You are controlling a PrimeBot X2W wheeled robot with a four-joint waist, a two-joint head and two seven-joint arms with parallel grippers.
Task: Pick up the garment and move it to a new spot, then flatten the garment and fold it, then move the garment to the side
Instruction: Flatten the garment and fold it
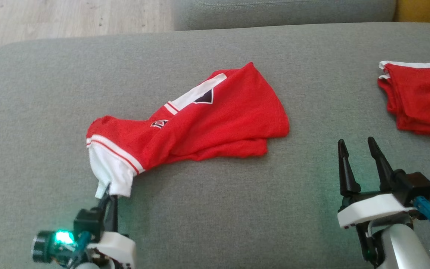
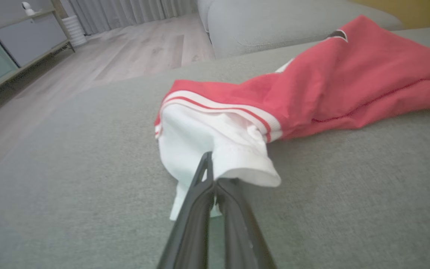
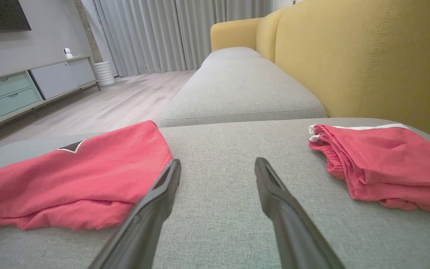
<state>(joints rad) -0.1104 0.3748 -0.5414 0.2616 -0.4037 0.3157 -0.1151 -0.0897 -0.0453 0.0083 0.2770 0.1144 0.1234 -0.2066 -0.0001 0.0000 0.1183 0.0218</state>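
A red garment (image 1: 215, 119) with white trim and a black-and-white patch lies crumpled across the middle of the grey cushion (image 1: 215, 209). Its white sleeve end (image 1: 109, 172) stretches toward the lower left, where my left gripper (image 1: 106, 192) is shut on it. In the left wrist view the dark fingers (image 2: 233, 209) pinch the white cloth (image 2: 215, 149), with the red body (image 2: 349, 78) trailing away to the right. My right gripper (image 1: 357, 144) stands open over bare cushion at the lower right, holding nothing; its own view shows the garment (image 3: 73, 172) left of its spread fingers (image 3: 218, 164).
A second red garment (image 1: 420, 97) lies folded at the cushion's right edge, also seen as a folded pile (image 3: 386, 164) in the right wrist view. Another grey cushion (image 1: 282, 11) adjoins at the back, a yellow sofa back (image 3: 364, 59) rises on the right, and wooden floor (image 1: 62, 26) lies beyond the far left.
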